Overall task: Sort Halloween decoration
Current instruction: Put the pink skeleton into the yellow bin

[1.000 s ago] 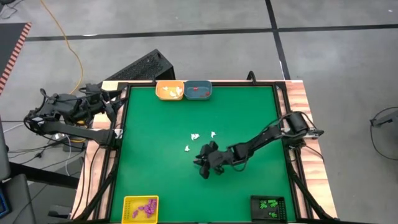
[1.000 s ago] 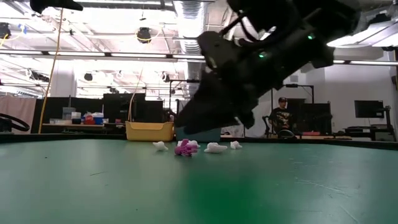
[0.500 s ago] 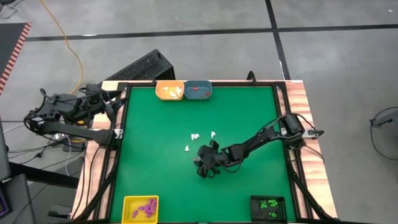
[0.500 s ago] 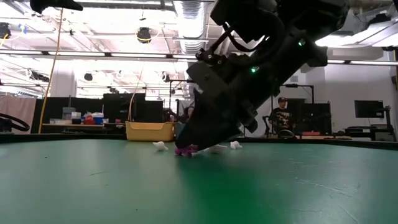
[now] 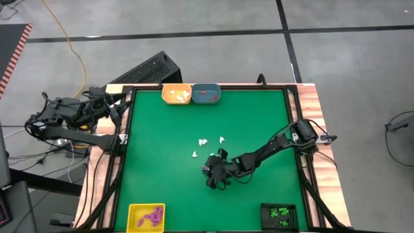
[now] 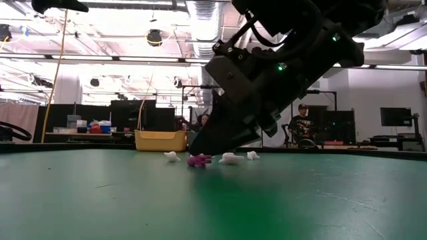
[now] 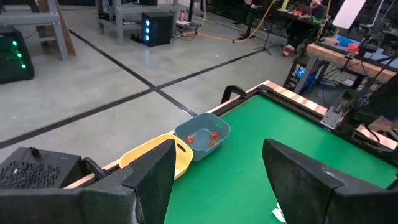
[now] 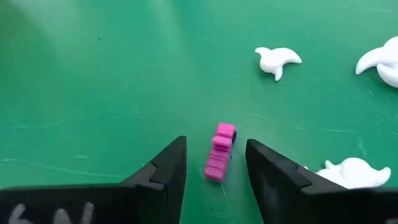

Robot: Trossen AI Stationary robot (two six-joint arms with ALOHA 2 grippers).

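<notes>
Purple trinket: one small ribbed piece [image 8: 219, 152] lies flat on the green table [image 5: 168, 136], mid-table, between the right gripper's fingers, apparently not yet pinched.
Right gripper [image 8: 215, 163]: lowered to the mat over the purple piece, fingers apart with one either side of it; placed so, I judge, that closing takes this piece alone.
White trinkets: four [image 5: 203, 142] loose on the mat just beside the purple one, near but apart from it; a careless close could catch one.
Yellow tray [image 5: 146, 215]: near-left corner, holds purple pieces; the likely home for this one.
Black tray [image 5: 279, 213]: near-right corner, holds green pieces.
Orange tray [image 5: 176, 94]: far edge, holds white pieces.
Blue tray [image 5: 206, 94]: touching the orange tray, holds orange-red pieces.
Left gripper [image 7: 214, 177]: parked off the table's far-left corner, fingers wide apart, holding nothing, waiting.
</notes>
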